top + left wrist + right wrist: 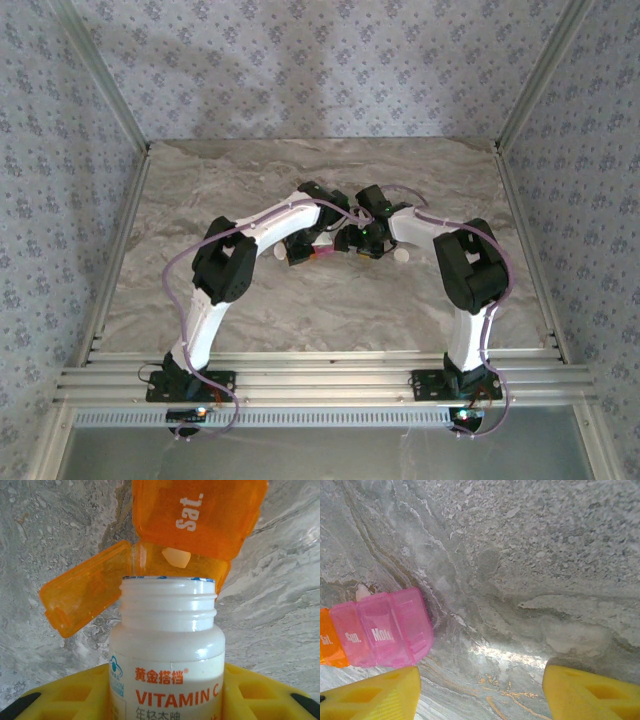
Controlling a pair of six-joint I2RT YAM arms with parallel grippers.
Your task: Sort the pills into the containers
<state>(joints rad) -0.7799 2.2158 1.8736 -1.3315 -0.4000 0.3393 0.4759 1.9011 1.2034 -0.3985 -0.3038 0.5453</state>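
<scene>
My left gripper [167,692] is shut on a white Vitamin C bottle [167,645], yellow fingers [65,697] on both sides of it. The bottle has no cap and its mouth points at the orange compartment [200,520] whose lid [82,597] is swung open to the left, next to the one marked Sat. A pale pill [176,556] lies inside that compartment. In the right wrist view the containers [380,630] lie at the left: pink ones marked Sun. and Mon., the orange one cut by the edge. My right gripper [482,692] is open just right of the strip, holding nothing. Both grippers meet mid-table [335,245].
The marble-patterned table [330,310] is fenced by aluminium rails and papered walls. A small white round thing [403,255] lies just to the right of the right gripper. A pale bit [362,591] shows behind the pink compartments. Free room lies all around the two arms.
</scene>
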